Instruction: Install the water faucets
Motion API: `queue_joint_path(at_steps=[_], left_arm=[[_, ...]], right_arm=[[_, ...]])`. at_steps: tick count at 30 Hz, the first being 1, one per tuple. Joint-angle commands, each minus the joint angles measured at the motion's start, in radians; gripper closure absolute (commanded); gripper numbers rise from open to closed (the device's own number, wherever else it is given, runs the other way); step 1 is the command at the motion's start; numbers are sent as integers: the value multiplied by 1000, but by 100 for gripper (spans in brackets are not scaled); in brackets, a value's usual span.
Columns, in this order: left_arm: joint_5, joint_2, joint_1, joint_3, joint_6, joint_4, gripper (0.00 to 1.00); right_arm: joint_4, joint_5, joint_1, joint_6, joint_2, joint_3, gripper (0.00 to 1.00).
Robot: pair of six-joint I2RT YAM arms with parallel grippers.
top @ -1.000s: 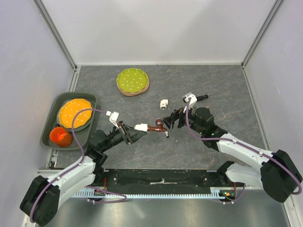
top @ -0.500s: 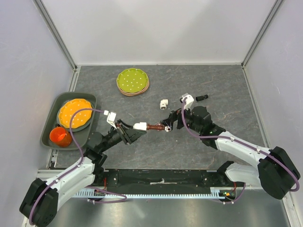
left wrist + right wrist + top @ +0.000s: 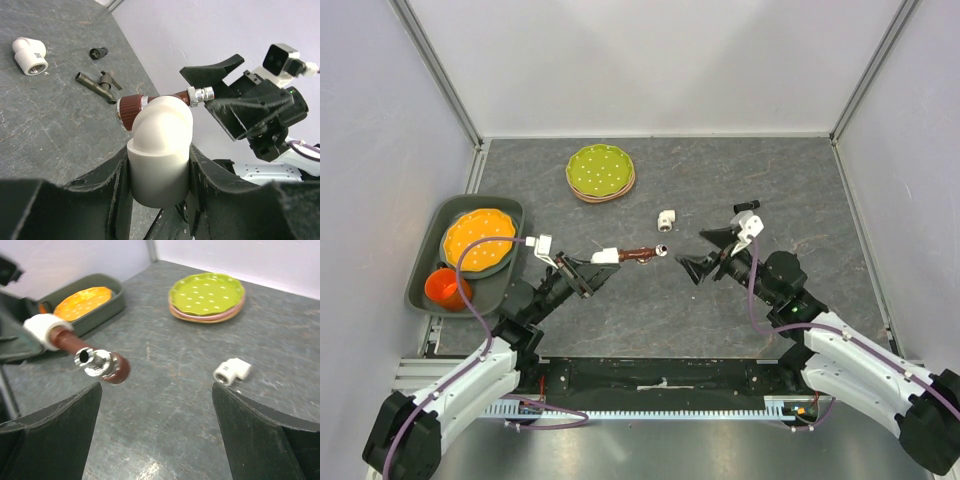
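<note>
My left gripper (image 3: 592, 270) is shut on a white elbow fitting (image 3: 607, 256) with the reddish-brown faucet (image 3: 640, 253) sticking out of it, held above the table. In the left wrist view my left gripper (image 3: 159, 156) clamps the elbow (image 3: 160, 145); the faucet (image 3: 131, 109) ends in a chrome tip. My right gripper (image 3: 703, 253) is open and empty, a short gap right of the faucet tip. In the right wrist view my right gripper (image 3: 157, 427) faces the faucet (image 3: 97, 364). The dark grey faucet (image 3: 95, 84) lies on the table.
A loose white elbow fitting (image 3: 666, 219) lies mid-table and also shows in the right wrist view (image 3: 231, 371). A short black cylinder (image 3: 748, 206) lies behind my right gripper. Green plates (image 3: 600, 171) are stacked at the back. A grey tray (image 3: 417, 268) at the left holds an orange plate (image 3: 477, 236) and a red cup (image 3: 447, 288).
My right gripper has stayed open and drawn back to the right. My left gripper has shifted slightly left and back with the elbow and faucet.
</note>
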Motion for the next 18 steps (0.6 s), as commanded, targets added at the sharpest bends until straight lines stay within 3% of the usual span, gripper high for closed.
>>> queue_joint_path(at_steps=[1,9,18], left_arm=[[-18,-13,9,5,-61,67,98],[155,47,9,46,-83,157,98],[209,160,9,51,-164,352,98]], right_arm=[[178,-310,3,-93,-11,-42,2],[374,-502,3,-47,71,-63,4],[368,-579,26,-66,135,-31,11]])
